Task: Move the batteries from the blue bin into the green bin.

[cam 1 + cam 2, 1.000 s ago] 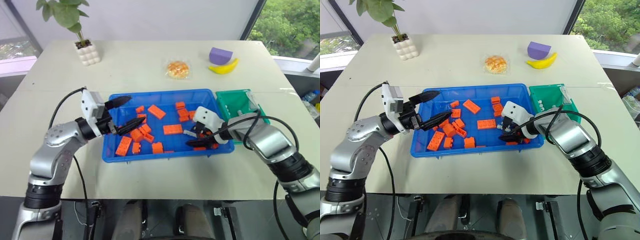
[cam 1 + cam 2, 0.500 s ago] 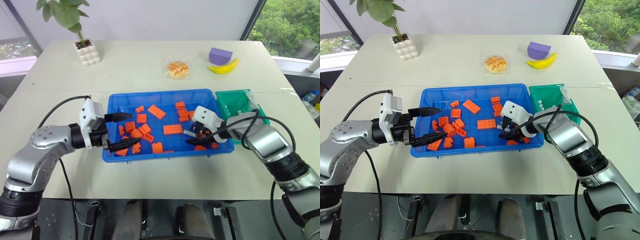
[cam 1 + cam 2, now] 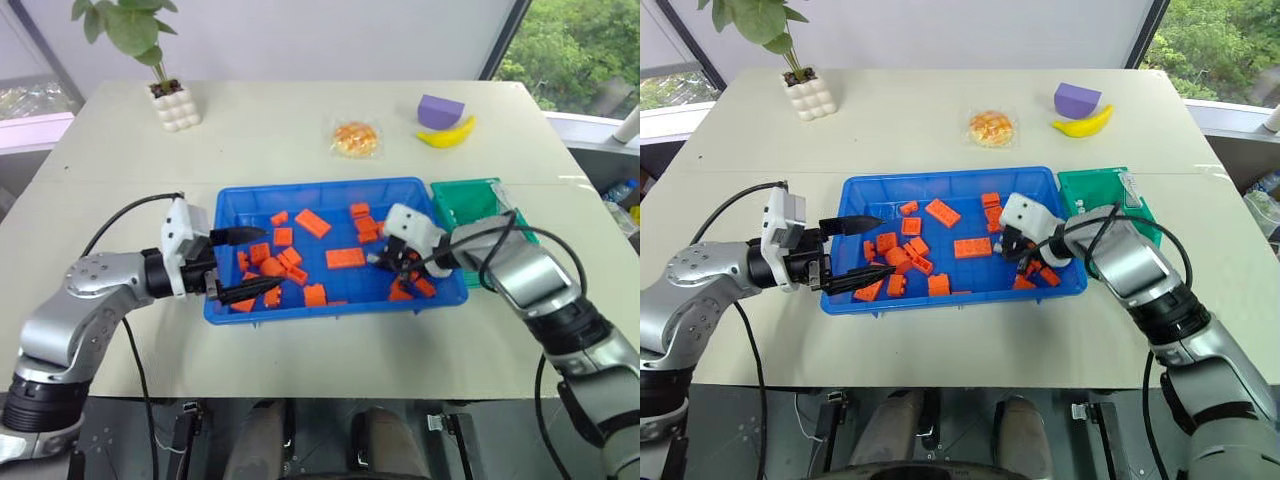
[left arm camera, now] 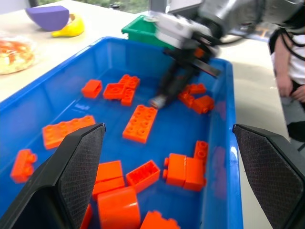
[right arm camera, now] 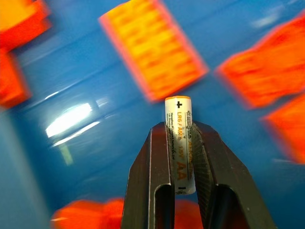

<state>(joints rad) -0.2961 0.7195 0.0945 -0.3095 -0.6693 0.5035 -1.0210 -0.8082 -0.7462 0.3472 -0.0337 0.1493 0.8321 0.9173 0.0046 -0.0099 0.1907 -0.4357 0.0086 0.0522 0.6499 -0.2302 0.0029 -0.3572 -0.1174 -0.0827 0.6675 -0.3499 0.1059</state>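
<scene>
table [image 3: 300, 130] | blue bin [image 3: 330, 190] | green bin [image 3: 460, 200] | banana [image 3: 447, 135] | plant pot [image 3: 175, 105]

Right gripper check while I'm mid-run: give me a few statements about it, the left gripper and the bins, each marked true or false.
1. The right gripper is shut on a battery. True.
2. The right gripper is over the green bin. False: it is over the blue bin, near the end next to the green bin.
3. The left gripper is open and holds nothing. True.
4. The orange bricks lie in the green bin. False: they lie in the blue bin.
5. The banana lies in the blue bin. False: it lies on the table beyond the bins.
</scene>
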